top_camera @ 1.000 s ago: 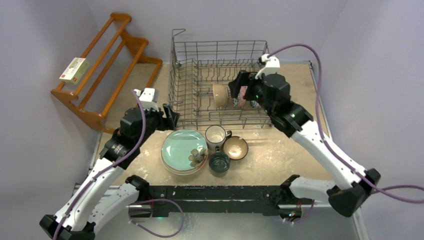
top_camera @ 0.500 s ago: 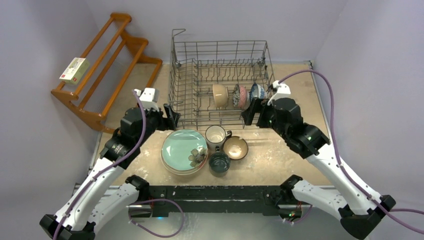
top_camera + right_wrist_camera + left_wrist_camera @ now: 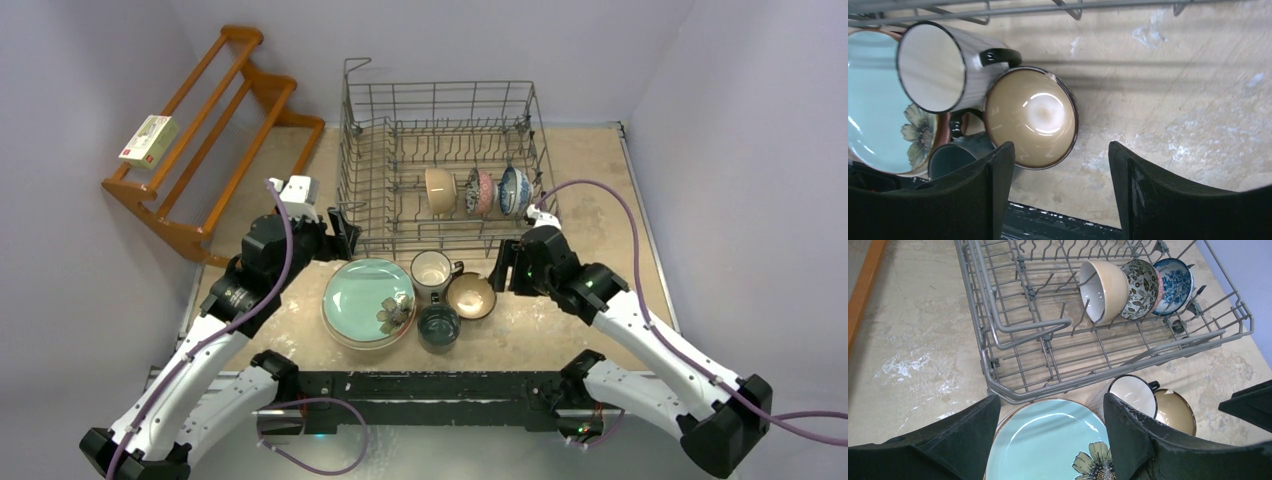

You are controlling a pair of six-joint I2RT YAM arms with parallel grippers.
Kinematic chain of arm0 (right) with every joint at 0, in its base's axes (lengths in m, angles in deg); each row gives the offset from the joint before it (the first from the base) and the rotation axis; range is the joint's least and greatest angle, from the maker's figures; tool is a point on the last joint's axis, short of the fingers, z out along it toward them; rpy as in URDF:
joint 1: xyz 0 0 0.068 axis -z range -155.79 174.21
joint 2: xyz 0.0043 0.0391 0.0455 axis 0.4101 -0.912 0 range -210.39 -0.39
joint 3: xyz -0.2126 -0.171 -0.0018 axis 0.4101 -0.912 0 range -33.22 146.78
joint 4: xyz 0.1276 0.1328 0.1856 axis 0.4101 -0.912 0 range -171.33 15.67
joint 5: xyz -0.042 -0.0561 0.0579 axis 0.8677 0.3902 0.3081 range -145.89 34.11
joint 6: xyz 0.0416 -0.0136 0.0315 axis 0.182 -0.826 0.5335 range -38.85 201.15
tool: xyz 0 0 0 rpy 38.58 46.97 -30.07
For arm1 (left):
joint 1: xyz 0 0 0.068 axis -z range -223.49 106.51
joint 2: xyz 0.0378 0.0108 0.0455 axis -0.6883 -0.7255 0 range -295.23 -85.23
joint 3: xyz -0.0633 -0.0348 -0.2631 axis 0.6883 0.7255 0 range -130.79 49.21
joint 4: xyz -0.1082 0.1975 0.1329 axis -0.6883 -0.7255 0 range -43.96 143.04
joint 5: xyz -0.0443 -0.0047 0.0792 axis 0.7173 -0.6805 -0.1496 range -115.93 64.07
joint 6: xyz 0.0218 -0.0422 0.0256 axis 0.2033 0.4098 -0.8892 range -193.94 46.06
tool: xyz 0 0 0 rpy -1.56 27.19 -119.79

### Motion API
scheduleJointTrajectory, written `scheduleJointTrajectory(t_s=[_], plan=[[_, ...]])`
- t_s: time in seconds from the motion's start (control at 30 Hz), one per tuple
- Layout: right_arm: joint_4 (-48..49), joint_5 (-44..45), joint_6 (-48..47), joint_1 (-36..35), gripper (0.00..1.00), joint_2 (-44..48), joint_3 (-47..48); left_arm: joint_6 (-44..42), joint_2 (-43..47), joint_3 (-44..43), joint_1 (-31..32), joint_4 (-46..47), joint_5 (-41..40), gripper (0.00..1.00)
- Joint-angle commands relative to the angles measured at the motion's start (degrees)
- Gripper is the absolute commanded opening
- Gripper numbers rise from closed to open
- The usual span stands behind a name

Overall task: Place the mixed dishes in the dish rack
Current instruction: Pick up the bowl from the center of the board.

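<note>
right gripper (image 3: 1058, 150) hung empty, jaws apart, over beige bowl (image 3: 1030, 117), likely lining up its pick | left gripper (image 3: 1052, 401) gaped empty above mint plate (image 3: 1043, 440), beside dish rack (image 3: 440, 100)

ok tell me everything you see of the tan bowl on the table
The tan bowl looks like glazed ceramic: glossy beige inside, thin dark rim, empty. It stands upright on the table, just before the dish rack, rim seemingly against the handle of the white mug. The right gripper hangs open above, not touching.
</note>
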Motion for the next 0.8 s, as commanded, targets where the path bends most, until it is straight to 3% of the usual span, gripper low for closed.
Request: scheduleJointTrajectory(t_s=[0.0, 0.17, 0.43, 0.77], plan=[[0.55, -0.63, 4.37, 0.20, 0.69, -1.72, -0.70, -0.42, 0.31, 0.20, -0.31, 1.19, 0.05, 0.73], [4.21, -2.32, 6.25, 0.17, 0.64, -4.74, -3.50, -0.34, 0.56, 0.25, -0.26, 1.16, 0.16, 0.73], [9.21, -4.25, 9.29, 0.09, 0.48, -8.60, -9.12, -0.34, 0.49, 0.26, -0.26, 1.27, 0.22, 0.73], [12.93, -3.06, 11.39, -0.44, 0.43, -11.18, -11.70, -0.35, 0.49, 0.28, -0.09, 1.50, 0.25, 0.73]])
